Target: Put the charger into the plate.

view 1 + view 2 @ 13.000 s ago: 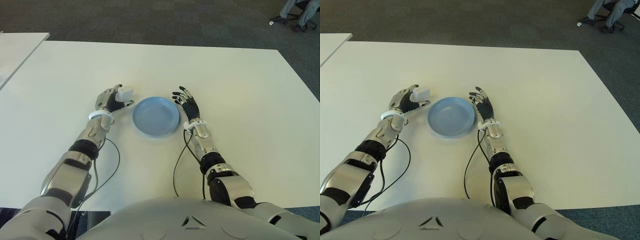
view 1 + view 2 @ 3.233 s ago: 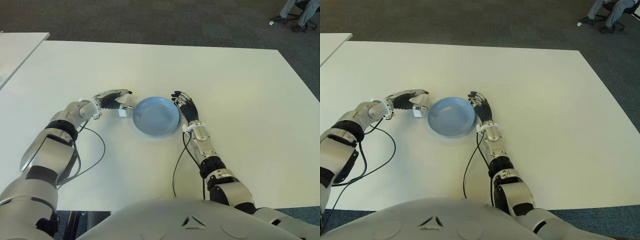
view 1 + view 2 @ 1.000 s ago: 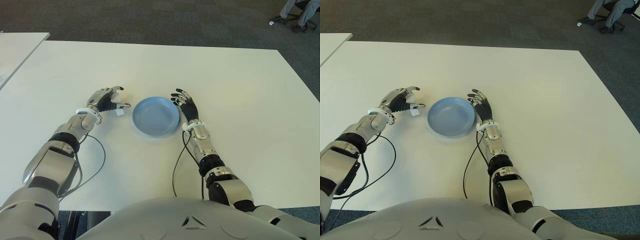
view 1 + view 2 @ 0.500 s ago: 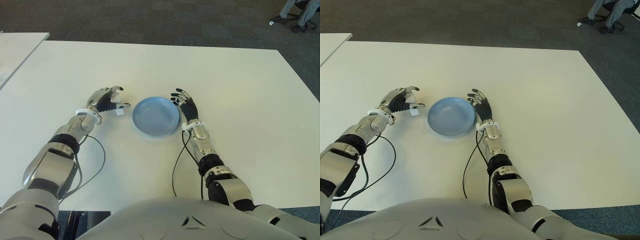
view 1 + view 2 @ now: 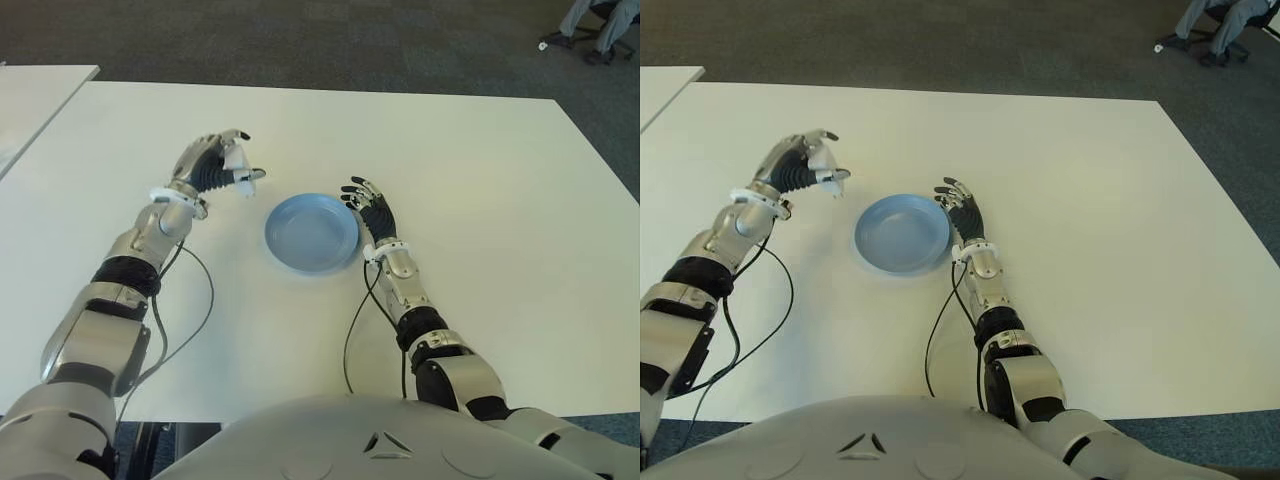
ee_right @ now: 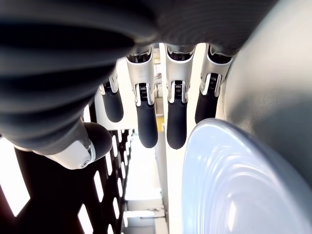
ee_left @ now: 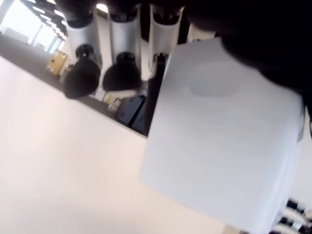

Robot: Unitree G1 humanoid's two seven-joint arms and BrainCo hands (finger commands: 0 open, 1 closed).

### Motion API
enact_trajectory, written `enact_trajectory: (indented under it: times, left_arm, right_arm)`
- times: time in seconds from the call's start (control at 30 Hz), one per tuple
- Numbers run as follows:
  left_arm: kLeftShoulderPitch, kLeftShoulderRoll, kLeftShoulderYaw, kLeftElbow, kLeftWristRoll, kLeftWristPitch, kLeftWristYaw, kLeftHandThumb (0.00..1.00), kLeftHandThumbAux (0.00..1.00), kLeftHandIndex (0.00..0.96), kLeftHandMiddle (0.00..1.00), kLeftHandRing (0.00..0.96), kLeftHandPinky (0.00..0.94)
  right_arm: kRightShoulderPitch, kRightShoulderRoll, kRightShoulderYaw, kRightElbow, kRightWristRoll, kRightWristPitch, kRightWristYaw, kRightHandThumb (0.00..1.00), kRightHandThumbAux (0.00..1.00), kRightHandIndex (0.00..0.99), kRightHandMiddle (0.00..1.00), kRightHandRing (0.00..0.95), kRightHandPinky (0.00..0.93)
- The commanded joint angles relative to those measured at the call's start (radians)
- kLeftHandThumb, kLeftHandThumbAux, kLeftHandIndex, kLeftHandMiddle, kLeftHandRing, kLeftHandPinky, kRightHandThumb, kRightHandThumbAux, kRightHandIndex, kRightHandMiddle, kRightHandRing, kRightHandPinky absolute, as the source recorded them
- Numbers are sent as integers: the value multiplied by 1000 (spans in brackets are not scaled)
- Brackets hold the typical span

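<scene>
A small white charger (image 5: 236,161) is held in my left hand (image 5: 222,167), raised above the white table (image 5: 480,180) a little to the left of and behind the light blue plate (image 5: 311,233). In the left wrist view the charger (image 7: 224,146) fills much of the picture's right half, pinched against the fingers (image 7: 119,44). My right hand (image 5: 368,205) shows at the plate's right rim, fingers spread and holding nothing. The right wrist view shows those fingers (image 6: 146,117) beside the plate (image 6: 234,185). The plate has nothing in it.
A second white table (image 5: 30,95) shows at the far left. Cables (image 5: 190,320) run from both wrists across the table toward my body. A seated person's legs (image 5: 600,20) show at the far right on the dark carpet.
My left hand has lifted off the table with the charger and moved away from me, now higher than half a second ago. The right hand and plate have not moved.
</scene>
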Motion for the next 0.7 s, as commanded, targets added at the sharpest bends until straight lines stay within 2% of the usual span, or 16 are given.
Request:
enact_trajectory:
  times: [0.03,0.27,0.7]
  left_arm:
    - [58,-17,29,-128,-17,68,-31,748,692,444,861,856,873]
    - [108,-44,69,-338,-36,162,-66,748,694,443,867,859,880]
    - [126,-91,94,-483,-23,261,-78,748,694,443,871,861,884]
  right_arm:
    - [30,-3,-5,44,4,38,-4,0,556,164,315,294,251]
    - [23,-2,-7,52,3,38,-13,0,539,152,314,290,247]
    - [14,2,-10,67,6,31,-18,0,517,132,309,283,236]
